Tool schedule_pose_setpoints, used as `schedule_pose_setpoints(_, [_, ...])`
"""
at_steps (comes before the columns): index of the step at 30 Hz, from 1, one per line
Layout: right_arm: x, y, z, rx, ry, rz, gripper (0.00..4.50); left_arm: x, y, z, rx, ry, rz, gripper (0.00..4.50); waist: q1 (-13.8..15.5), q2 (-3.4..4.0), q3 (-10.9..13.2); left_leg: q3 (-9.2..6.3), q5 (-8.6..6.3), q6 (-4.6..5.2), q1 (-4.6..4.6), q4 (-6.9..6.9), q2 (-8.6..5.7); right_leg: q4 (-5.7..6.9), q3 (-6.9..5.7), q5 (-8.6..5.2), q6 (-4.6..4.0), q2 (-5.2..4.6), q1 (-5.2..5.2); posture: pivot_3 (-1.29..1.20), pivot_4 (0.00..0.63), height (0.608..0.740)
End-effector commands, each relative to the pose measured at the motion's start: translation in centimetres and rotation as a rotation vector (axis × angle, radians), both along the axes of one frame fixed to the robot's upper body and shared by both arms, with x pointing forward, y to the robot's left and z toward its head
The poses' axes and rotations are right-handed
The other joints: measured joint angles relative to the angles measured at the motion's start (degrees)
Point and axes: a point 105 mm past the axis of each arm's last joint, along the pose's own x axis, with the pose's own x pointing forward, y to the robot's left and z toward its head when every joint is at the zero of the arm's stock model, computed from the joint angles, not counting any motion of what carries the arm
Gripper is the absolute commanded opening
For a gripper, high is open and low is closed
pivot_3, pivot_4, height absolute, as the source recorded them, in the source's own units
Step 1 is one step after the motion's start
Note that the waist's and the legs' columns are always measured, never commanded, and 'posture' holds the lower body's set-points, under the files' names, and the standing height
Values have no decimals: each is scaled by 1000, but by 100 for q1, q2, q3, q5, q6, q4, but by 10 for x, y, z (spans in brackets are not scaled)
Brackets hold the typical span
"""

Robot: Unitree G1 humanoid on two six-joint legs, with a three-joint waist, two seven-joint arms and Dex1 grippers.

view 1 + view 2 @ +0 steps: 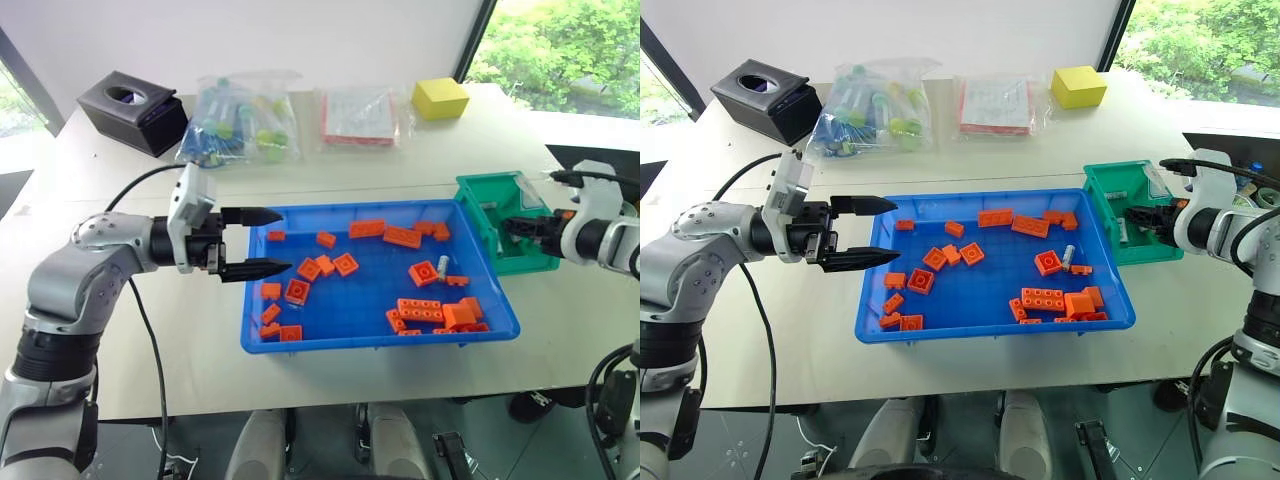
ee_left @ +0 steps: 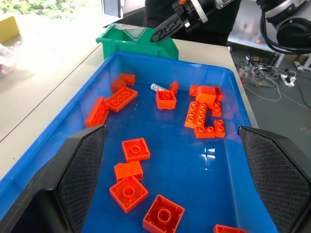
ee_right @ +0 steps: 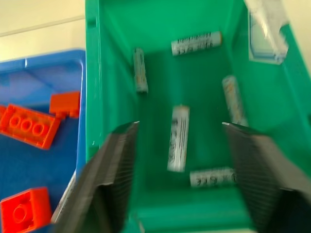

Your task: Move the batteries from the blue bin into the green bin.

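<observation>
Silver-grey metallic cylinder batteries (image 3: 178,138) lie loose in the small deep green plastic bin (image 1: 478,207): five of them on its floor in my right wrist view, white-labelled with dark print, one with an orange end cap, lying at different angles and apart from each other. One more small silver battery (image 1: 441,267) sits in the large shallow bright-blue plastic bin (image 1: 365,342), just beside an orange toy brick (image 1: 423,273) in the right half. More orange bricks are scattered over the blue floor, with a cluster by the near-right corner.

Green bin stands touching the blue bin's right end, on the pale tabletop (image 1: 180,350).

My right gripper (image 3: 177,179) hovers over the green bin, fingers about half open, nothing between them. My left gripper (image 1: 258,241) hangs level at the blue bin's left rim, pointing across it, fingers parted and empty.

Far edge of the table: a black tissue box (image 1: 133,110), a clear bag of coloured items (image 1: 238,122), a clear bag with red-printed contents (image 1: 358,117), a yellow block (image 1: 440,98).
</observation>
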Motion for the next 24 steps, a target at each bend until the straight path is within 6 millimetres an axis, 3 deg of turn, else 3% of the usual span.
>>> schedule_pose_setpoints(1, [-6,31,40,-155,-172,247,3499,-3,-2,8,2,-44,-13,4500,0,5,3,0,0,0,0,0,0,0,0,0,0,0,-1,0,150,692])
schedule_pose_setpoints(4, [-18,60,39,-215,-155,449,3499,-2,-3,8,0,-48,-11,4500,-11,5,3,-3,-1,1,0,-1,3,0,0,-2,2,2,-1,0,150,692])
schedule_pose_setpoints(7, [-27,73,21,-281,-59,527,3499,-2,-4,10,-4,-53,-9,4500,-3,0,2,-4,-2,2,2,-1,9,-2,-1,-2,3,3,0,0,150,692])
schedule_pose_setpoints(13, [-12,83,14,-93,3,404,3499,-2,-6,10,-12,-58,-4,4500,2,-4,2,-7,-2,2,-1,6,21,-5,1,0,0,-1,1,0,150,692])
schedule_pose_setpoints(19, [4,76,3,91,88,244,3499,-2,-7,11,-18,-62,2,4500,55,-4,2,-3,-2,2,-3,4,18,-4,-3,2,-2,3,0,0,150,692])
schedule_pose_setpoints(24, [5,83,-7,140,126,237,3499,-3,-7,12,-23,-63,8,4500,130,-3,2,-2,-2,2,-4,4,2,-4,-2,2,-2,1,0,0,150,692])
